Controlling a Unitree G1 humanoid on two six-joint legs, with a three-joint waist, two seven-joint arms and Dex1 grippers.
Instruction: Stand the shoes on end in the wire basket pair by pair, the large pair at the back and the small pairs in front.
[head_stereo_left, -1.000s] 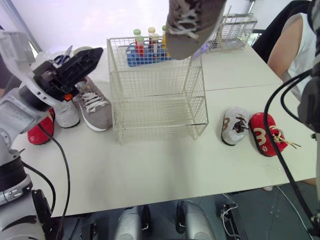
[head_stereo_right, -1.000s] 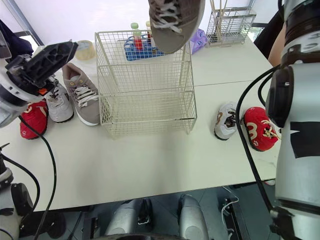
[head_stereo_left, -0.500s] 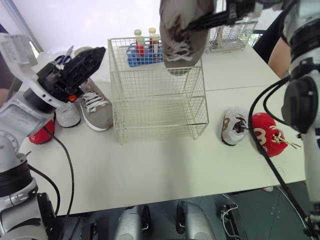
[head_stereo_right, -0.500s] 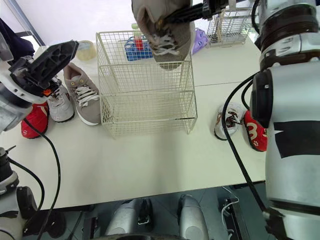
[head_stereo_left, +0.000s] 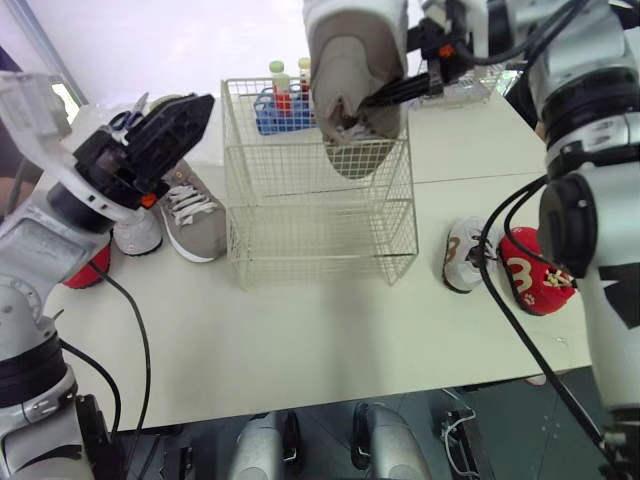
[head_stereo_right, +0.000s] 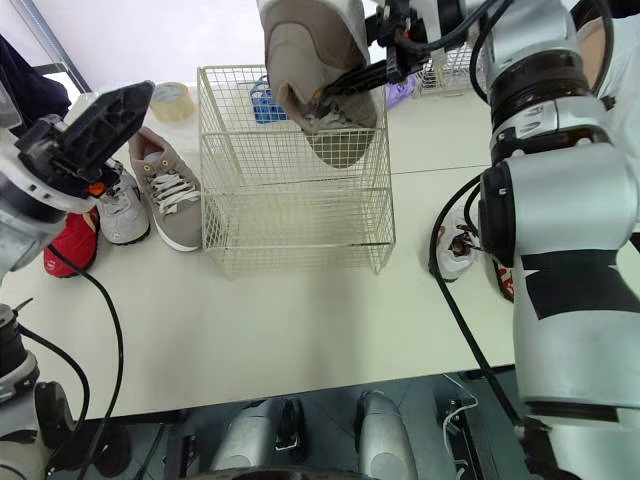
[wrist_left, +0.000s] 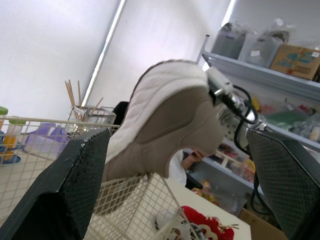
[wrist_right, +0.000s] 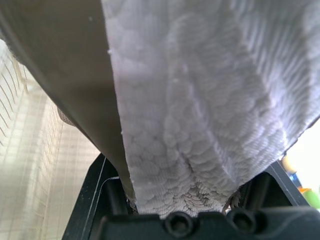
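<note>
My right pincer (head_stereo_left: 372, 100) is pinching the large grey shoe (head_stereo_left: 350, 50) by its opening, toe down at the top of the wire basket (head_stereo_left: 300, 210), so next I should lower it upright against the back wall.

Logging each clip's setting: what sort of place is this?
Likely an indoor lab or workroom: a white table staged with shoes and a wire basket, plus shelves of storage boxes.
</note>
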